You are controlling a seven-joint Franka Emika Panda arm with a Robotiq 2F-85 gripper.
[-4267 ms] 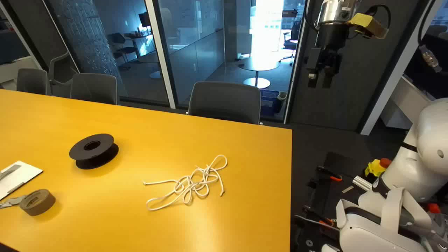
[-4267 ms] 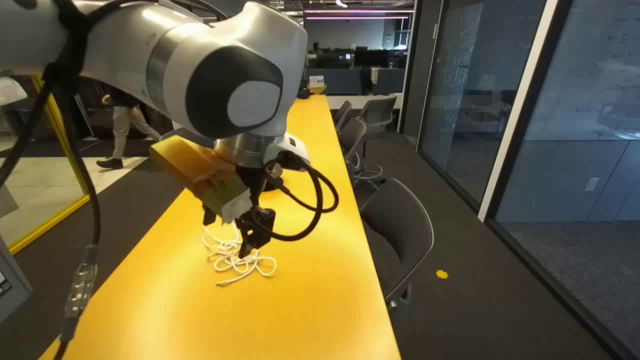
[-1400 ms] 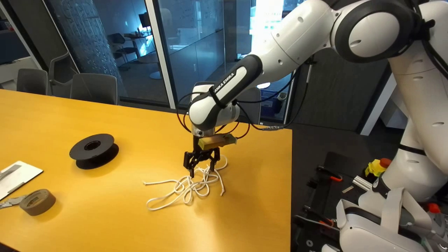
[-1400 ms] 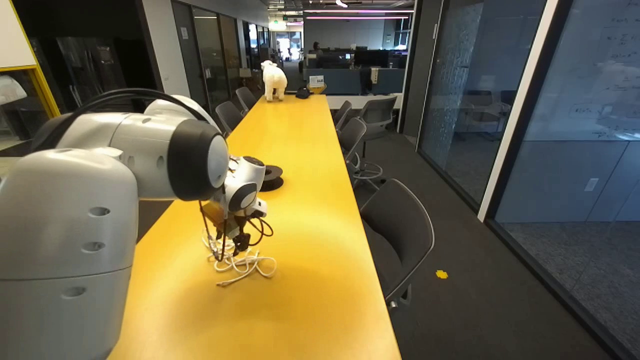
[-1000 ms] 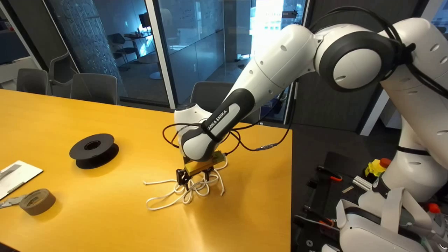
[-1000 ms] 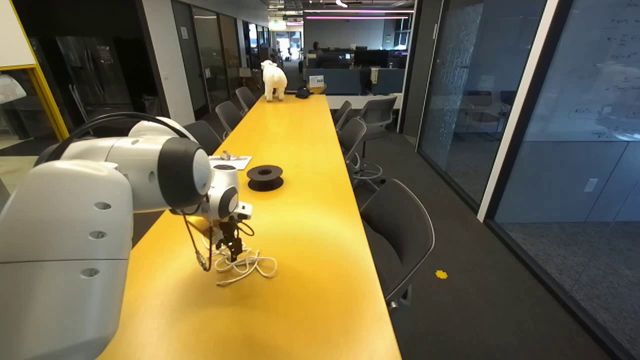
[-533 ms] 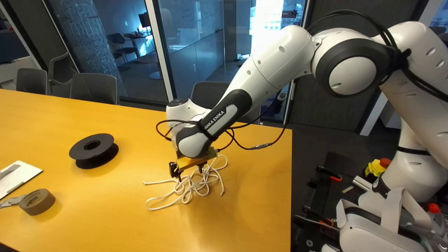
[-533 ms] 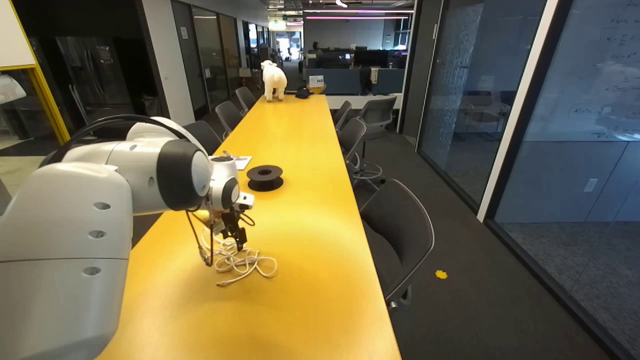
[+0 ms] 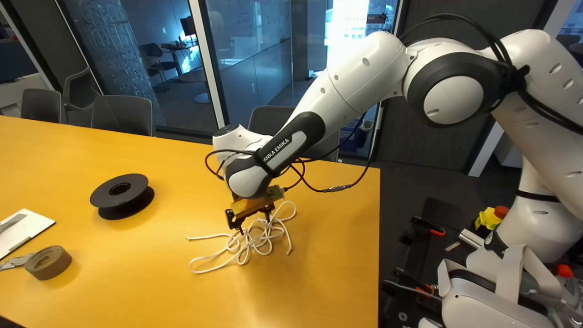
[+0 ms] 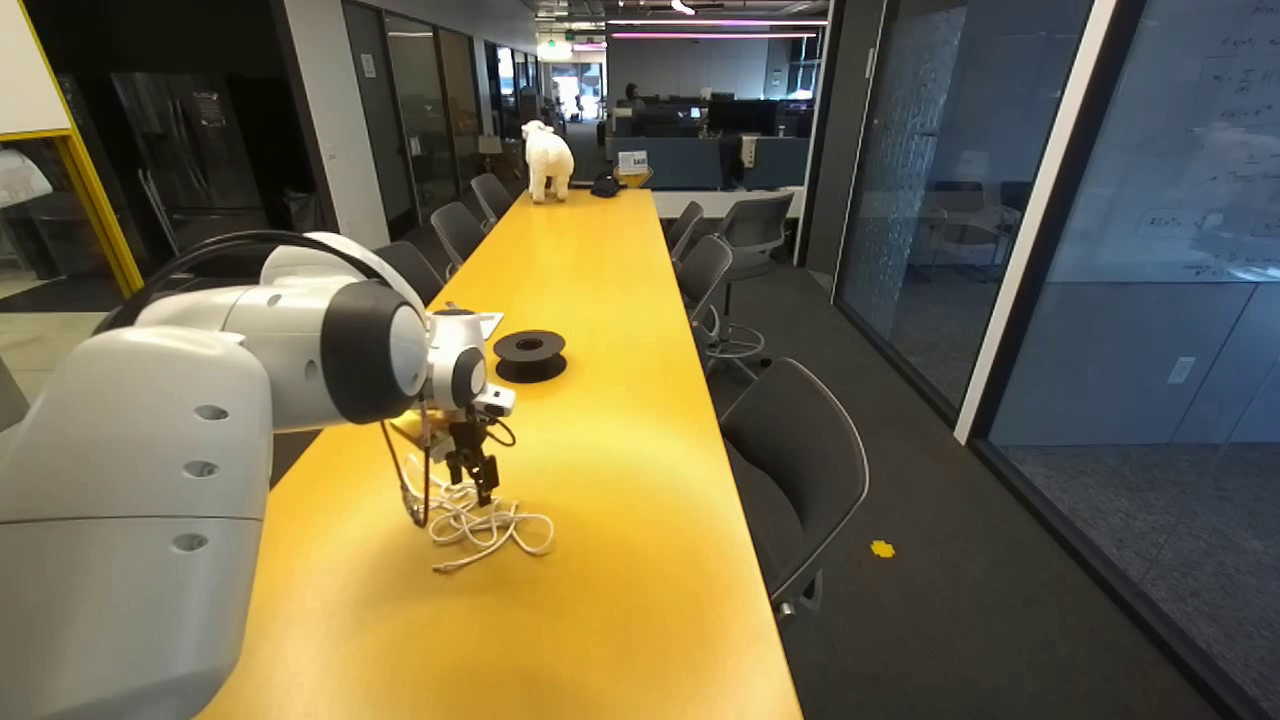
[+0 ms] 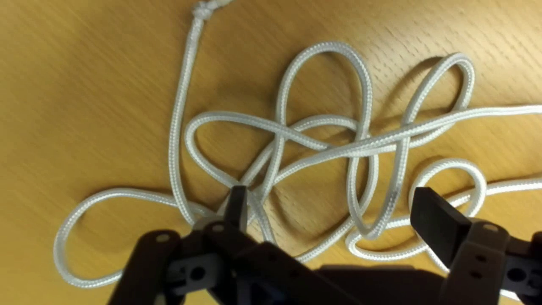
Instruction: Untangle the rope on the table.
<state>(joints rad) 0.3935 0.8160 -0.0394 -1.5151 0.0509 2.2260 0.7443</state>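
The white braided rope [image 9: 249, 246] lies in a loose tangle of loops on the yellow table [image 9: 319, 287]. It also shows in an exterior view [image 10: 490, 525] and fills much of the wrist view [image 11: 360, 146], where several strands cross in the middle. A knotted end shows at the wrist view's top; other parts run out of frame at the right. My gripper [image 9: 255, 226] is over the tangle, pointing down, also seen in an exterior view [image 10: 474, 492]. In the wrist view my gripper [image 11: 330, 199] has its fingers wide apart, with strands below and between them. Fingers hide some strands.
A black spool [image 9: 127, 205], a brown tape roll [image 9: 48, 263] and a white clipboard [image 9: 27, 232] are on the table, beyond the rope from the arm's base. A grey chair [image 10: 800, 470] stands at the table's long side. A white plush animal [image 10: 548, 160] stands at the far end.
The arm has swung in from off the table to over the rope, dipped toward it, then lifted a little. In the last half second it shifted slightly. The rope looks unchanged.
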